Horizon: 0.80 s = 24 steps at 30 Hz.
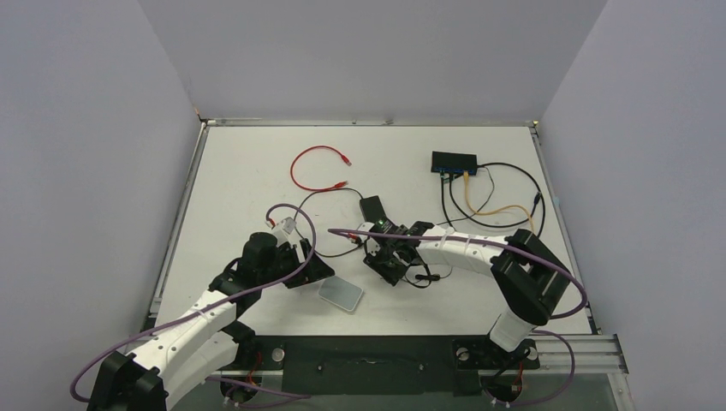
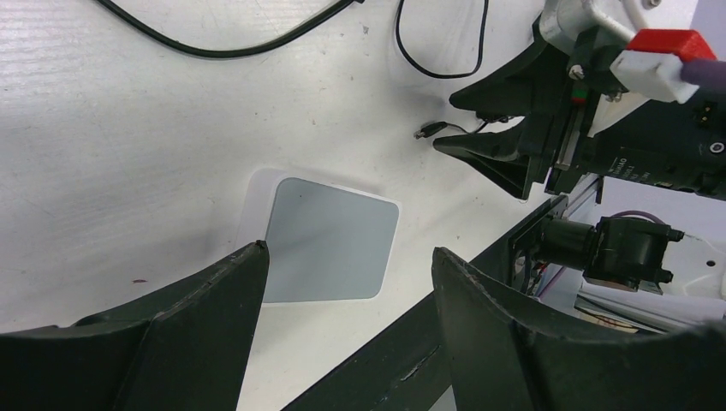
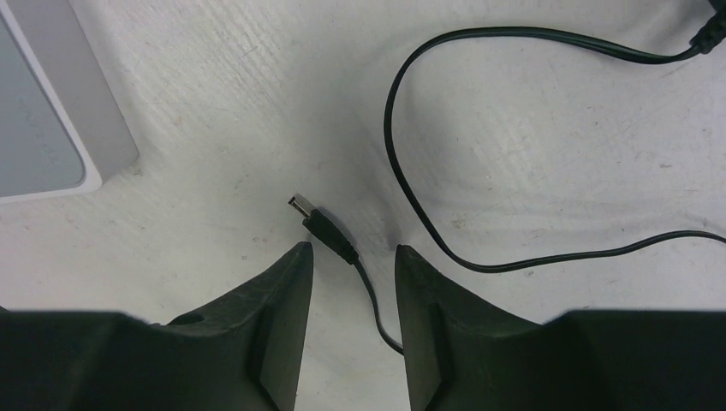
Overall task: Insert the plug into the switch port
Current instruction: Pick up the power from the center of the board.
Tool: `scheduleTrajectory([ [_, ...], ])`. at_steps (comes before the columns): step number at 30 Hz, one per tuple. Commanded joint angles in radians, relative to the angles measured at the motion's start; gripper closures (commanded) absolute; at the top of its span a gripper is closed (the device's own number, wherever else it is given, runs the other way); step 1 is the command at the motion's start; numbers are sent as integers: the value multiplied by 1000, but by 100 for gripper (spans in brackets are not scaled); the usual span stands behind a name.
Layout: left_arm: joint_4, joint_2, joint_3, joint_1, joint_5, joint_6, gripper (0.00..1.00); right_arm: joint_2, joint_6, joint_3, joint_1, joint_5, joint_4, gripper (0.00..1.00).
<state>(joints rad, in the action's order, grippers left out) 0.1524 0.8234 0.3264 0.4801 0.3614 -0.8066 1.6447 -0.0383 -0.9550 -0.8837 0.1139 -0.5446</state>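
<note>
The right gripper [image 3: 351, 257] hangs low over the tabletop [image 3: 214, 111], jaws apart, straddling the thin cable [image 3: 370, 295] just behind the plug [image 3: 321, 227], not touching it. The plug looks small, light and rigid, its cable limp; the moulded body is the place to pinch. The switch port [image 1: 454, 170] sits well apart, far right. The left gripper [image 2: 349, 251] is spread wide above a grey-and-white box [image 2: 317, 257].

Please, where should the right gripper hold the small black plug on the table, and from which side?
I would grip the black moulded body of the plug, behind its metal tip. Come from above, one finger on each long side: it lies flat, and the right gripper straddles its cable.
</note>
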Motion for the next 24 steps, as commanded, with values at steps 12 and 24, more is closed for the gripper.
scheduleTrajectory([
  [12, -51, 7, 4, -27, 45, 26, 32, 69, 38, -35, 13, 66, -30, 87],
  [24, -22, -36, 10, -29, 71, 13, 32, -10, 86, 0, -77, 12, 16, 100],
])
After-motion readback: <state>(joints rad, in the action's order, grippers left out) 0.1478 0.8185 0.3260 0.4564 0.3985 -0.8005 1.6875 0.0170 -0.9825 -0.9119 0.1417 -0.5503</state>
